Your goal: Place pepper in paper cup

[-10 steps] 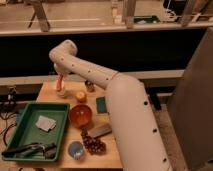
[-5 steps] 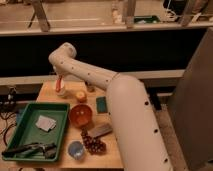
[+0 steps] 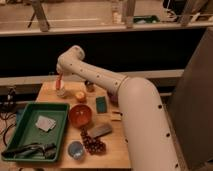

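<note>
My gripper is at the back left of the wooden table, at the end of the white arm that reaches over from the right. It is shut on a red pepper that hangs upright. The pepper's lower end is right over the small paper cup, which stands near the table's back left corner; I cannot tell whether it reaches inside the cup.
An orange, a dark can, a teal sponge, an orange bowl, grapes, a grey bar and a blue cup are on the table. A green tray lies at the left.
</note>
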Robot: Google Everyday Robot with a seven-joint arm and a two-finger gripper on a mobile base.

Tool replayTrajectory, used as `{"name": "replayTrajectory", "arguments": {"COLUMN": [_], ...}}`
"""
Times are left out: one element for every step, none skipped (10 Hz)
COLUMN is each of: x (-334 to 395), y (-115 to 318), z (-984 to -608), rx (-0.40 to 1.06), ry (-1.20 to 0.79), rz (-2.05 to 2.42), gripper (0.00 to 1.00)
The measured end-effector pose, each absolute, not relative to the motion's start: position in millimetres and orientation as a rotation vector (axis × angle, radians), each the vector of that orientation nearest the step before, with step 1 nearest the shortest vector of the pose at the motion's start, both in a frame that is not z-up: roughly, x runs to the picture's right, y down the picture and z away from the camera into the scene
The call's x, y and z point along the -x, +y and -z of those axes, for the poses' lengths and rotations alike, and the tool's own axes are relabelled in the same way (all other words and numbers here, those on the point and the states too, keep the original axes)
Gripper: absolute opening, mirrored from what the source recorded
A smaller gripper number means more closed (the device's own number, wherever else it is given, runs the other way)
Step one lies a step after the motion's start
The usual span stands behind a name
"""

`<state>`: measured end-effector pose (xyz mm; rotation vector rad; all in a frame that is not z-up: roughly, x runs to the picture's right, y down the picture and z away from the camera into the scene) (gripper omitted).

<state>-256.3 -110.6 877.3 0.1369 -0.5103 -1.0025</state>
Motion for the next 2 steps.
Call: {"name": "replayTrajectory", "arguments": {"x": [255.6, 256.3], "y": [-112.0, -114.1], "z": [-877.1, -876.6], "rx": [-0.154, -0.173], "ry": [-0.516, -0.518], "rz": [0.996, 0.989], "gripper": [0.02, 0.02]}}
